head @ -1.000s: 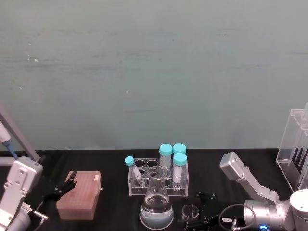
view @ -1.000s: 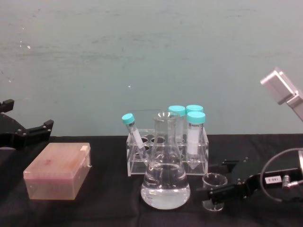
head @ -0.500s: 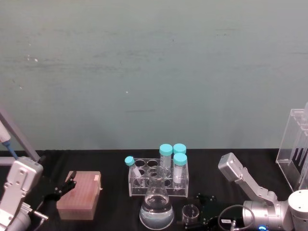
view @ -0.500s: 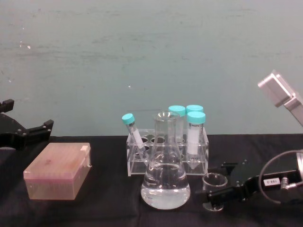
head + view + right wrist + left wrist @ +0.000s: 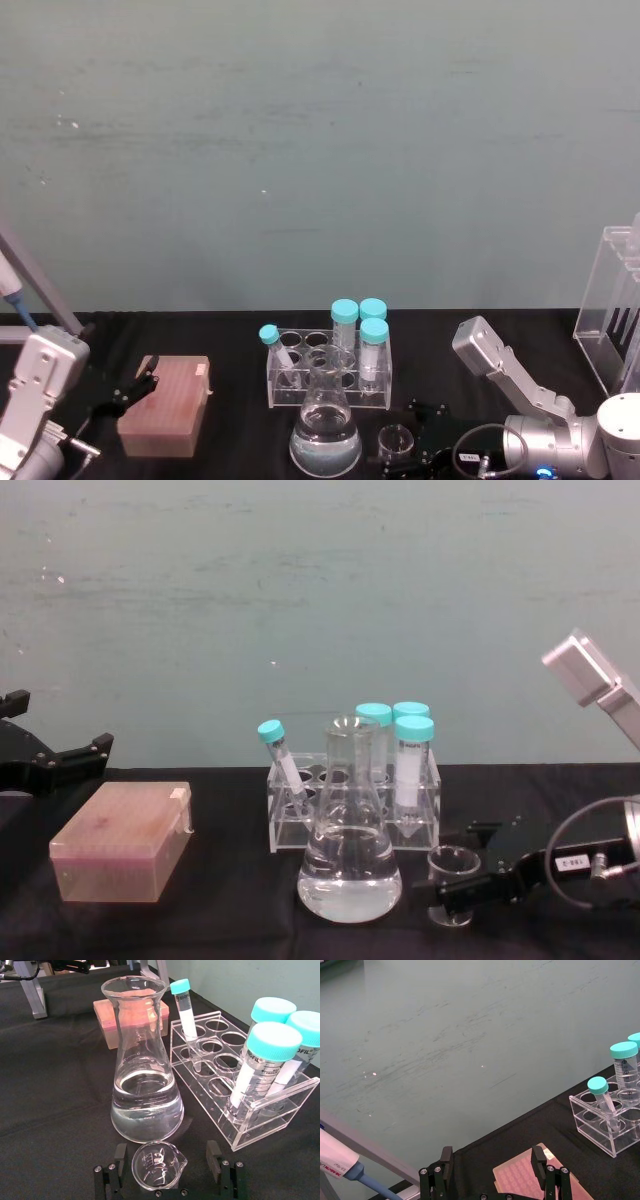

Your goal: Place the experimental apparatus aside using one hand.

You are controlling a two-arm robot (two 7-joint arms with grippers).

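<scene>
Head view: we saw the right gripper (image 5: 407, 446) low over the worktop (image 5: 230, 440), around the beaker (image 5: 396, 438). Right wrist view: jaws were wide, straddling it, holding nothing. Chest view: the flask (image 5: 350, 865) stood just beside, so a skewed closing could tip both. Left wrist view: the left gripper (image 5: 492, 1156) idled, open.

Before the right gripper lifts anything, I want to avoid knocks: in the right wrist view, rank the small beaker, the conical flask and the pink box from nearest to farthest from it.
1. The small beaker, sitting between the fingers of the open right gripper.
2. The conical flask, just beyond the beaker.
3. The pink box, well behind the flask, toward the robot's left.
</scene>
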